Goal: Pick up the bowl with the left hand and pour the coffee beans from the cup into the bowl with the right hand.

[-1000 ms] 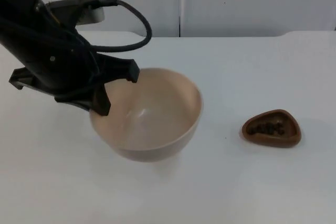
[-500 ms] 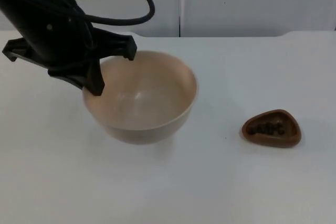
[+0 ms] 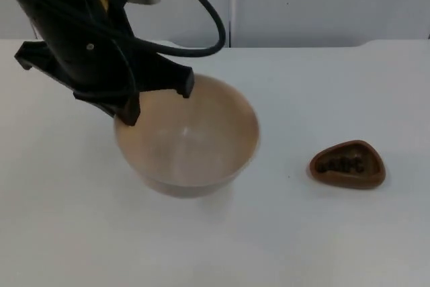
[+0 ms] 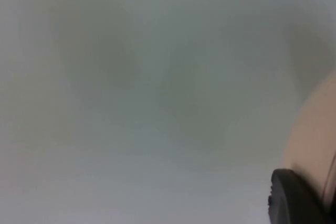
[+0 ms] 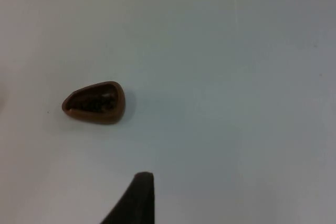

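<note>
A beige bowl (image 3: pixel 191 142) hangs a little above the white table, left of centre, and it holds nothing. My left gripper (image 3: pixel 157 103) is shut on the bowl's far left rim. In the left wrist view, one black fingertip (image 4: pixel 294 199) lies against the bowl's wall (image 4: pixel 314 140). A small brown cup (image 3: pixel 347 165) with dark coffee beans stands on the table to the right, well apart from the bowl. My right gripper (image 5: pixel 137 198) waits high above the table, some way from the cup (image 5: pixel 94 102).
The white table (image 3: pixel 302 233) runs back to the grey partition wall (image 3: pixel 322 5). The left arm's black body (image 3: pixel 80 38) hangs over the table's left part.
The left gripper carried the bowl up and back, then a little to the right. The cup has not moved.
</note>
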